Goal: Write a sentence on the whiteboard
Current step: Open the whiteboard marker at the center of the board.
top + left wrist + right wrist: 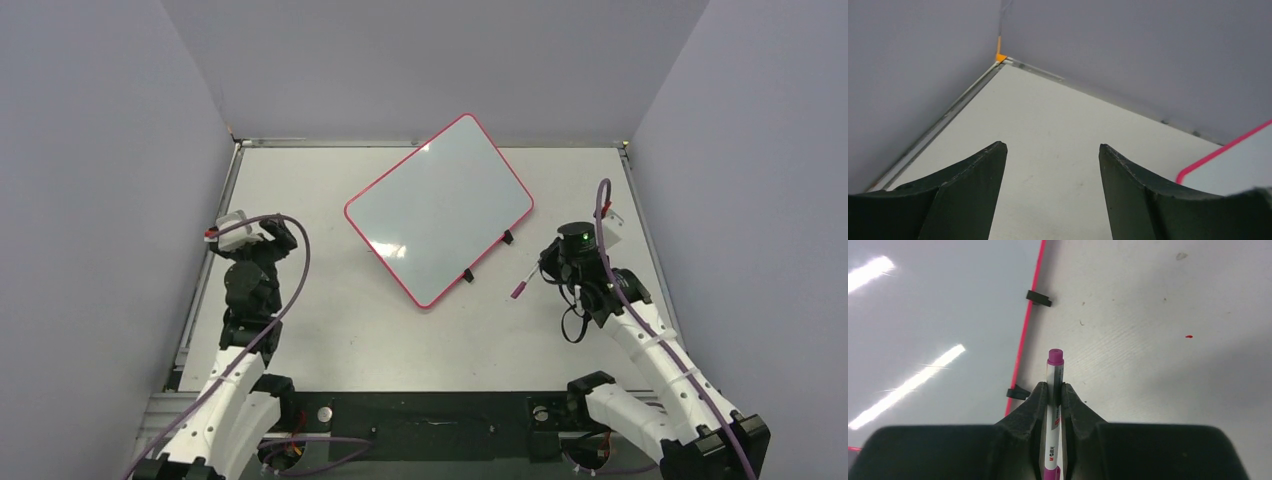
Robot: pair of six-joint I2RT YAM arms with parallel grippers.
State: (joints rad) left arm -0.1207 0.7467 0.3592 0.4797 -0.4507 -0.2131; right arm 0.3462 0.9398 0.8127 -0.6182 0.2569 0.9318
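The whiteboard [440,210] lies tilted at the table's centre back, glossy white in a thin pink-red frame. Its face shows only glare, and the sentence is not in view. Just right of the board's clip edge, my right gripper [548,268] [1054,387] is shut on a white marker [1054,371] with a magenta end. That end [520,287] points to the front left, with table beneath it. In the right wrist view the whiteboard [933,315] fills the left side. My left gripper [268,236] [1053,147] stands open and holds nothing over the left of the table; a corner of the whiteboard [1243,160] shows at its right.
Two black clips [1039,298] [1018,392] sit on the board's right edge. Grey walls enclose the table on three sides, with an orange tab [1000,56] in the far left corner. A small red speck [1188,336] marks the table right of the marker.
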